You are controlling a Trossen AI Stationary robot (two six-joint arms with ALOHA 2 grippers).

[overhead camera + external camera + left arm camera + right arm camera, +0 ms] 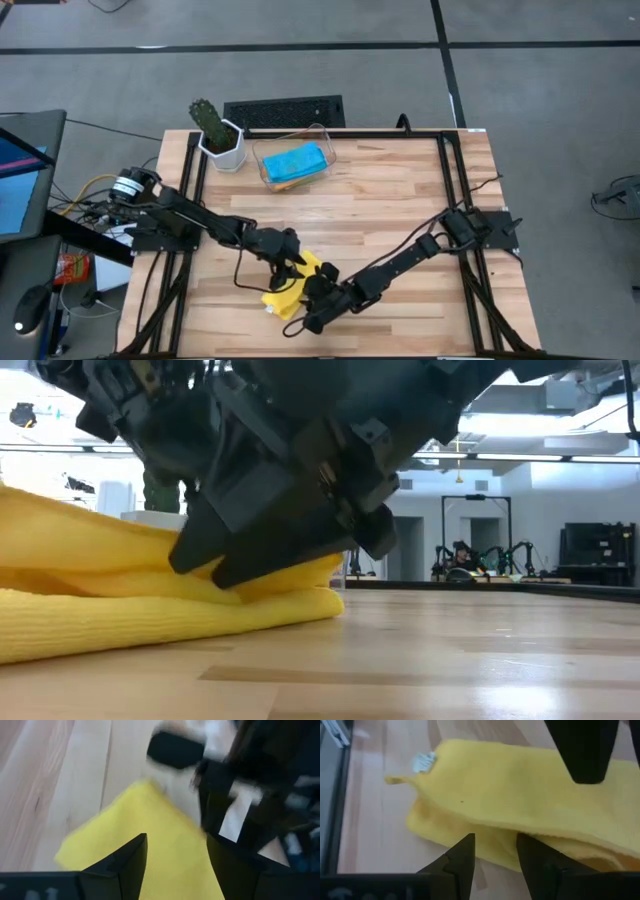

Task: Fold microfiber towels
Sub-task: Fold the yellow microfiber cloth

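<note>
1. A white hexagonal pot [222, 146] holding a green cactus [208, 116] stands at the upper left of the counter [400, 200] in the high view; just right of it sits a clear plastic bin [292, 162] containing a light blue towel [296, 161] with an orange edge beneath it.
2. A dark vented panel [283, 111] lies on the floor above the counter's top edge.
3. The yellow towel [290, 292] lies at the lower centre of the high view, bunched into soft folds, its weave fine and nubby in the low view.
4. Both arms meet over it and cover much of its surface from above.
5. The left end effector [175, 870] has its dark fingers parted with yellow cloth showing between them; whether it grips the cloth I cannot tell.
6. The right end effector [495, 857] has fingers set apart at the towel's folded edge; a grip cannot be confirmed.
7. A small white tag [423, 762] shows at one towel corner.
8. In the low view the dark arm bodies fill the upper frame, with fingertips visible against the towel.
</note>
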